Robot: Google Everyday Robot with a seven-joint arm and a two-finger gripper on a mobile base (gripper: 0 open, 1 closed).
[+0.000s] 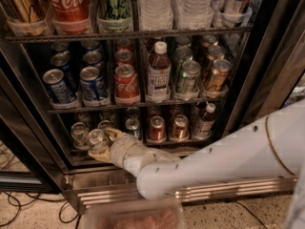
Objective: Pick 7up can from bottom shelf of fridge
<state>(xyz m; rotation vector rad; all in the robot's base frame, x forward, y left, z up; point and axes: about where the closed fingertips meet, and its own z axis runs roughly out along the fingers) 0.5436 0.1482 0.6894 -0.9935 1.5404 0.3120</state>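
The fridge [269,56] stands open in front of me. On its bottom shelf [164,142] the 7up can [96,138], with a silver top and pale sides, is at the front left. My gripper [103,145] reaches in from the lower right and is shut on this can. One yellowish finger [114,133] lies on its right side, and the other is under its front left. The white arm [214,161] crosses the fridge's steel base [95,191]. A second pale can [78,130] stands just left of the held one.
Further right on the bottom shelf are a blue can [132,125], two red-orange cans [156,127], and a small bottle [205,120]. The rack above holds Pepsi and Coca-Cola cans [126,82]. A clear tray [133,217] sits below and cables [19,209] lie on the floor.
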